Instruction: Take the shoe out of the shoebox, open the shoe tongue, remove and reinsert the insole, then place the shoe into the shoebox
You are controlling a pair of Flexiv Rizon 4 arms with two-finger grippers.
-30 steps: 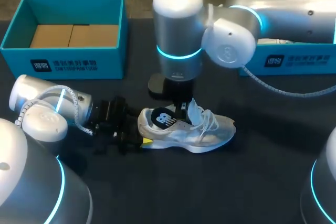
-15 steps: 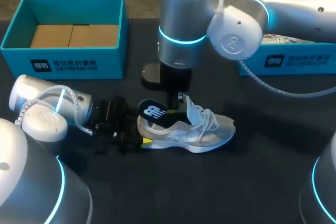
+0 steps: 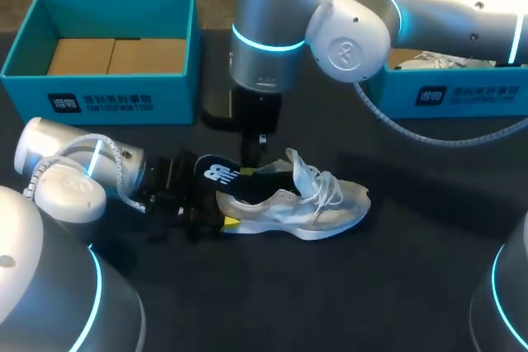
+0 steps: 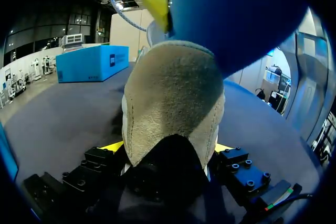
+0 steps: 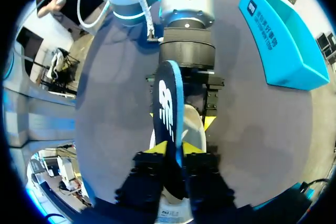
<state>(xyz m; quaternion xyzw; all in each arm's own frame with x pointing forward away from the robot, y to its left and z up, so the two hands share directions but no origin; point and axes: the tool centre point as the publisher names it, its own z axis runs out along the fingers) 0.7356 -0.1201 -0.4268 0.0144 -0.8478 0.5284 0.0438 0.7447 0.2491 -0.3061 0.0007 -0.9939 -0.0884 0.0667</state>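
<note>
The shoe (image 3: 307, 208) stands on its sole on the dark table (image 3: 396, 286), well clear of both boxes. Its tongue (image 3: 300, 172) is pulled up and back from the laces.

The left gripper (image 3: 223, 213) is at the heel of the shoe, low against the table. Its fingers are set fairly wide, one on each side of the heel and both pressing it, so it holds the shoe. In the left wrist view the suede heel fills the space between the two yellow tips.

The right gripper (image 3: 254, 158) hangs above the heel end of the shoe, pointing straight down, with its arm coming in over the toe side. Its fingers are narrow, pinching the insole (image 3: 218, 174) from both sides. The insole is dark with a white logo. It slants up out of the shoe's opening, its heel end lifted past the back of the shoe and above the left gripper, while its front end is hidden inside the shoe.

A teal box (image 3: 99, 98) with a cardboard floor lies beyond the shoe's heel end. A second box (image 3: 462, 98) lies beyond its toe end.
</note>
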